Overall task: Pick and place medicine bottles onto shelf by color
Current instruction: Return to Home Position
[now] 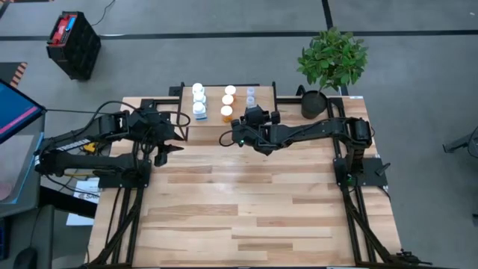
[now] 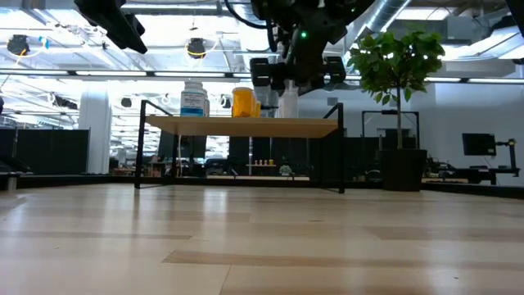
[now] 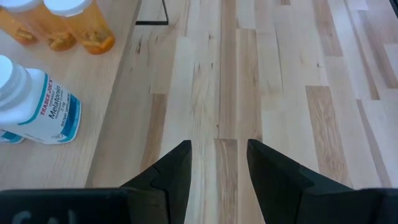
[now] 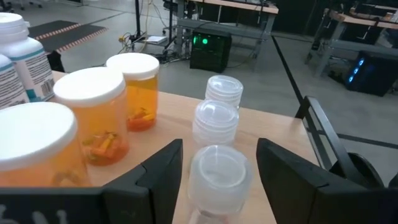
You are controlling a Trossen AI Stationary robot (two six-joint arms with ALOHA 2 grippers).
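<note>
The right claw [image 4: 219, 146] hangs at the front edge of the shelf [image 1: 213, 112]. Its fingers are spread to either side of the nearest of three clear bottles [image 4: 214, 118], and a narrow gap shows on each side. That row runs front to back near the shelf's right end, close to its black side rail. Three orange bottles [image 1: 228, 102] line up just beside it in the middle, and three white bottles [image 1: 199, 101] stand in a row near the left end. Bare board shows between the rows.

The left claw [image 1: 166, 148], fingers also apart and holding nothing, hovers off the shelf's front left corner, well above the surface [image 1: 246, 202].

The shelf sits against the surface's far edge, with a potted plant [image 1: 332, 63] just past its right end. In front of the shelf, the wooden slats lie open all the way to the near edge.
</note>
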